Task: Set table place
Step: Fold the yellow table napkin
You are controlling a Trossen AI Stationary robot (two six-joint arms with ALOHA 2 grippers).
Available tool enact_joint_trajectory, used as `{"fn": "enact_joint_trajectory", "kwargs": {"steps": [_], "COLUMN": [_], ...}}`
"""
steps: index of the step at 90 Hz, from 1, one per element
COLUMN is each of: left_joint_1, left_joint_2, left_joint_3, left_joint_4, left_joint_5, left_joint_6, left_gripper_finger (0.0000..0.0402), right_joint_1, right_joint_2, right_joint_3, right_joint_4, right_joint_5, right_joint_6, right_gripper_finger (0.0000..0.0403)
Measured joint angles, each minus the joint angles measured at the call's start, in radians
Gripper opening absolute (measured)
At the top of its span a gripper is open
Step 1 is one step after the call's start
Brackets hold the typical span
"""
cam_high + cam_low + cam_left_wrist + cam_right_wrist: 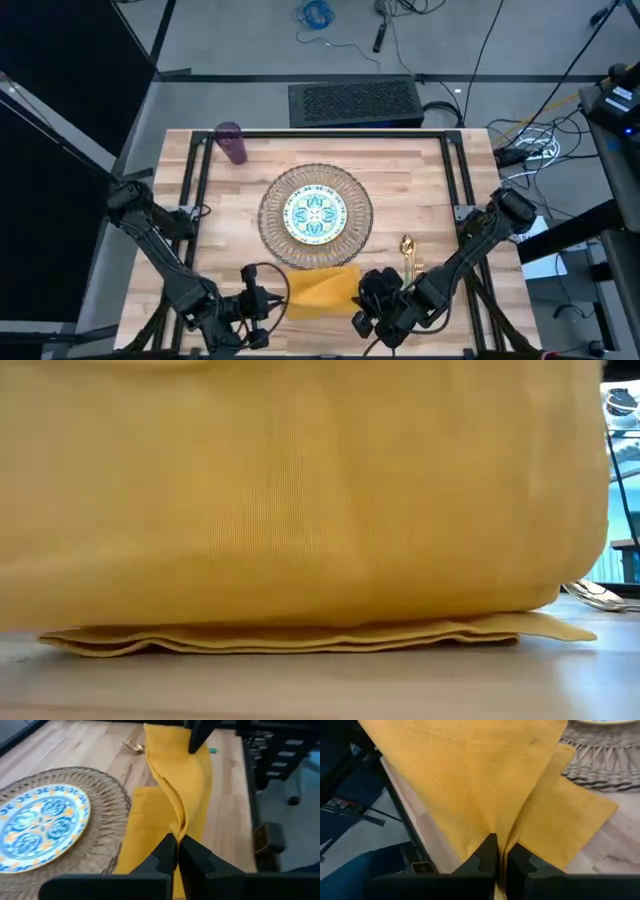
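The mustard-yellow napkin point(322, 290) lies at the table's near edge, with its upper layer raised between both grippers. My left gripper point(268, 303) is shut on its left end and my right gripper point(366, 303) on its right end. The lower folded layers point(300, 640) rest flat on the wood. Behind the napkin, the teal-patterned plate point(315, 214) sits on the round woven mat point(272, 222). The gold fork and spoon point(408, 254) lie right of the mat. A purple cup point(231, 142) is at the far left. My left gripper pinches a raised fold of the napkin point(176, 827) between its two fingers, at the cloth's left end. The fingers come in low from the table's left. The held layer stands up as a ridge running to the other gripper, while the layers beneath stay on the table. My right gripper pinches the napkin's right end point(501, 836) between its two fingers, coming in low from the table's right. The cloth fans out from the fingers as a raised sheet. Its lower part point(580, 815) lies on the table beside the mat.
The table's near edge point(415, 827) runs just beside the napkin. The mat's fringe point(117, 815) lies close to the napkin's far side. A black box point(352, 102) sits beyond the table's far edge. Bare wood shows left and right of the mat.
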Motion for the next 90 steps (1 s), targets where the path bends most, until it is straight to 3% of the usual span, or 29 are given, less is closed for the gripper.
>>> {"fn": "enact_joint_trajectory", "kwargs": {"steps": [38, 62, 90], "left_joint_1": [0.042, 0.060, 0.079], "left_joint_2": [0.000, 0.000, 0.002], "left_joint_3": [0.000, -0.002, -0.095], "left_joint_4": [-0.165, -0.245, -0.215], "left_joint_5": [-0.015, -0.093, -0.094], "left_joint_6": [0.000, 0.001, -0.027], "left_gripper_finger": [0.0000, 0.0000, 0.0000], "right_joint_1": [-0.097, -0.154, -0.197], "right_joint_2": [0.021, 0.040, 0.093], "right_joint_3": [0.000, 0.000, 0.000], "right_joint_4": [-0.069, -0.147, -0.134], "right_joint_5": [-0.029, -0.030, -0.062], "right_joint_6": [-0.101, -0.113, -0.154], "right_gripper_finger": [0.0000, 0.0000, 0.0000]}}
